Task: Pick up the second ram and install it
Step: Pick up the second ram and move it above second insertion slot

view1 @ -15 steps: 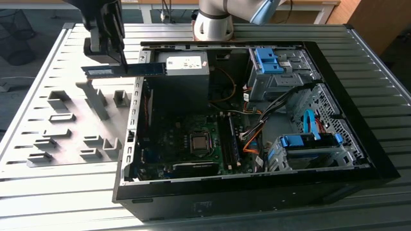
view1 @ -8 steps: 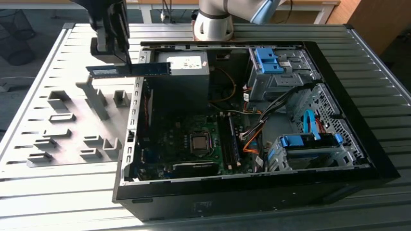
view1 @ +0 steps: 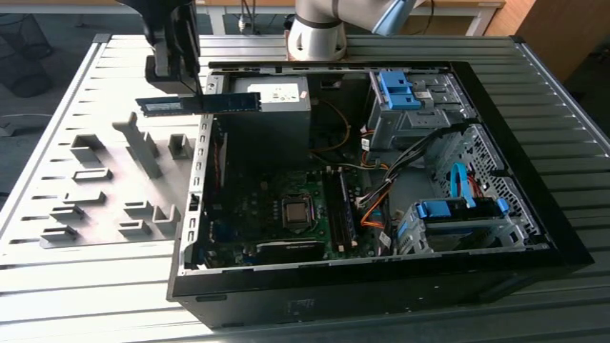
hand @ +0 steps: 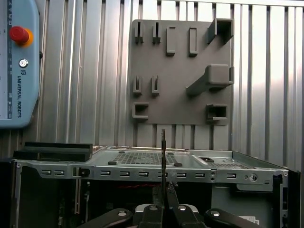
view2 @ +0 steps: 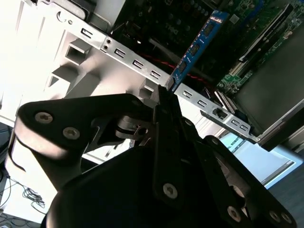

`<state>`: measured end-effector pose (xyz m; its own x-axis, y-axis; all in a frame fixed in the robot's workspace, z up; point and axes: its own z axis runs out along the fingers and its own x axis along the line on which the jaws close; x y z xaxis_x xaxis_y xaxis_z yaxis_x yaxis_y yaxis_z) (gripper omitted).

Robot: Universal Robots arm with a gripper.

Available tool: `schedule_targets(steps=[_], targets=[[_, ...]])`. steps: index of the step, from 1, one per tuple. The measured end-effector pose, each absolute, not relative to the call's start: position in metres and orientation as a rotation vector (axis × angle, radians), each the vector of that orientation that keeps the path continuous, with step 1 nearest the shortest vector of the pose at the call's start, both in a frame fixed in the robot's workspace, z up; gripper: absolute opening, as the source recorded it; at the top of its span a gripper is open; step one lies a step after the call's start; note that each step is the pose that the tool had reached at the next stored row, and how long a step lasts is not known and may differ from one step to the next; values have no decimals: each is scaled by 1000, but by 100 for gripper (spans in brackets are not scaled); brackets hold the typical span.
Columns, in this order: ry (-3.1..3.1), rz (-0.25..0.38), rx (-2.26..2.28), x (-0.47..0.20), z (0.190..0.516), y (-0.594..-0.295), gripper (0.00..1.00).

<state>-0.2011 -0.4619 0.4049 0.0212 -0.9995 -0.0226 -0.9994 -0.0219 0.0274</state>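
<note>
I have the pincer [view1: 188, 94] clenched on the second ram [view1: 224, 103] | blue-green board, dark chips in a row, jutting past both sides of the fingertips | pale sticker, print unreadable | computer case [view1: 381, 293] wall just beneath the pincer

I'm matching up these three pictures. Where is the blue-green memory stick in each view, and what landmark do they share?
Exterior view: the thin blue-green memory stick hangs level in the black end effector, over the open black computer case's slotted metal rim, at the exterior view's left.
Second wrist view: it juts from the end effector across that rim.
First wrist view: edge-on, a thin dark line out of the end effector, crossing the rim.
Shared landmark: the slotted rim.
</note>
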Motion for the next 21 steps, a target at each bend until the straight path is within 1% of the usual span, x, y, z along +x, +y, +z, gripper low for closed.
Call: schedule_targets(steps=[21], targets=[[-2194,-55,2242,-177,405,-462,14]])
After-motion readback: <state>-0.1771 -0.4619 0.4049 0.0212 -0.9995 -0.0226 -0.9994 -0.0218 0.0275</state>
